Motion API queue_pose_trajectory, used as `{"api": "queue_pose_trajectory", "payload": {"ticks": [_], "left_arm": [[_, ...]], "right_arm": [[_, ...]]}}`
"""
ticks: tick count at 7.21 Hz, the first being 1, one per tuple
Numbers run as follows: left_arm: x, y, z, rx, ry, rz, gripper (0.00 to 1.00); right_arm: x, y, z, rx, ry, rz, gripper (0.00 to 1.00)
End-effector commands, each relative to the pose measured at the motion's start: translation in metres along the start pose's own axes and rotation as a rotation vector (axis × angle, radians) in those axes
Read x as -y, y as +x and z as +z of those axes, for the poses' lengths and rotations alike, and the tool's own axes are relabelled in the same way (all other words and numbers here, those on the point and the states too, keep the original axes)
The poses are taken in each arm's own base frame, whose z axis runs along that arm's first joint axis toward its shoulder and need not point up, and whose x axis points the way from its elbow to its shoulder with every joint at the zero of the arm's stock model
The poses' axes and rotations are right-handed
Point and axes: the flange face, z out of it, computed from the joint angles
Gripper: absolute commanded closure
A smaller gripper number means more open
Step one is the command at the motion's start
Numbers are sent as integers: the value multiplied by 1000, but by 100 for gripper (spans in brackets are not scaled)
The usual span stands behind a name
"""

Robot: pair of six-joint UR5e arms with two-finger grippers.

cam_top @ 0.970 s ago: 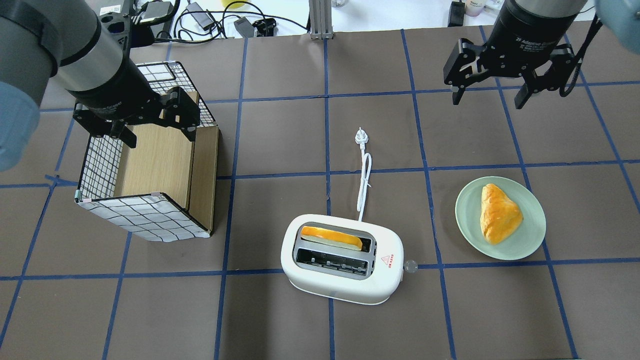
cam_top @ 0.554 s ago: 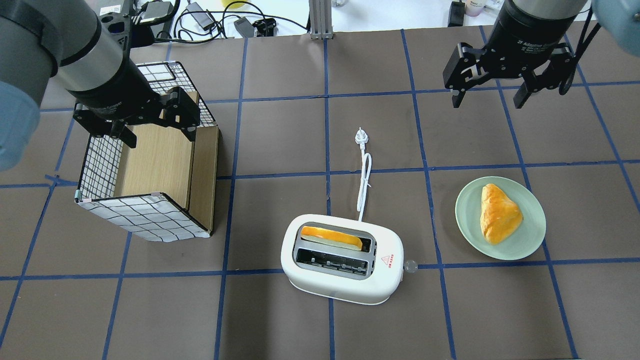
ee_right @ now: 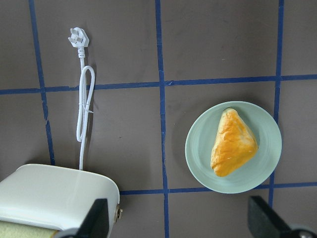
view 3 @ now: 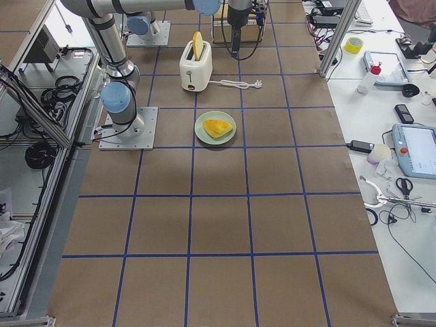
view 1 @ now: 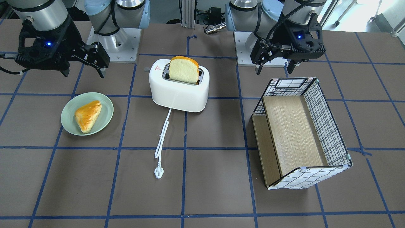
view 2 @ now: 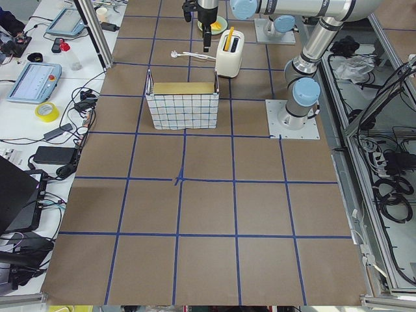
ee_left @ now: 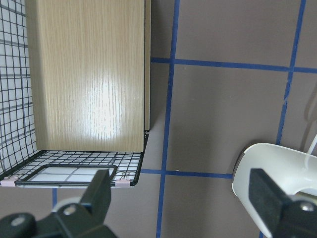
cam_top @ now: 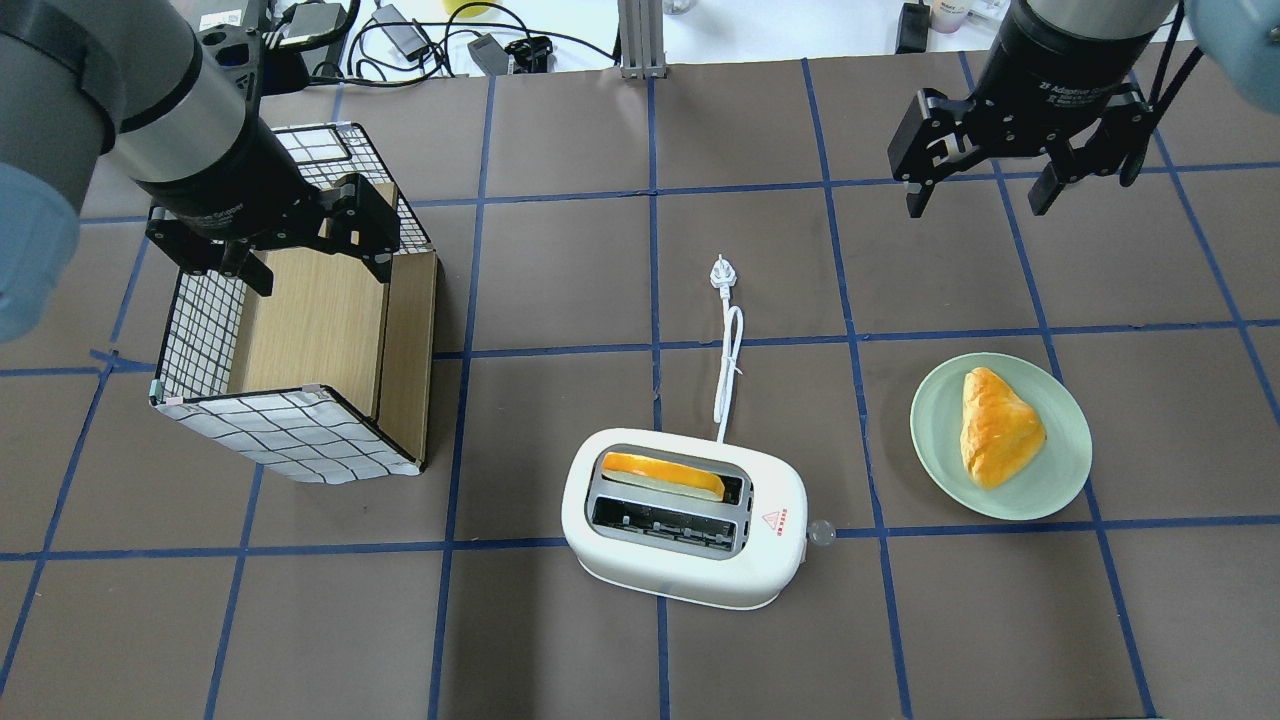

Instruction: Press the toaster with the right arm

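Brown counter (cam_top: 560, 260), gridded with blue tape, met a cluttered white bench (cam_top: 720, 30) far behind the toaster (cam_top: 700, 575). Right pincer (cam_top: 976, 205) hung wide, well off the toaster's lever side; left pincer (cam_top: 322, 278) hung wide on the opposite side.

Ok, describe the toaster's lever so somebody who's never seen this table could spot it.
On the blue-taped brown table, find the white toaster holding one bread slice. Its lever is the small pale round knob sticking out of the end facing the green plate, not the side where the cord leaves.
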Motion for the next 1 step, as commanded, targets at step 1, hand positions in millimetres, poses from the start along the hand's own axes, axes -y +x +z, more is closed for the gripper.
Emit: {"api": "queue_pose_trajectory", "payload": {"ticks": [1], "left_arm": [[0, 0, 0, 0, 0, 0, 0]], "right_arm": [[0, -1, 0, 2, 2, 2, 0]]}}
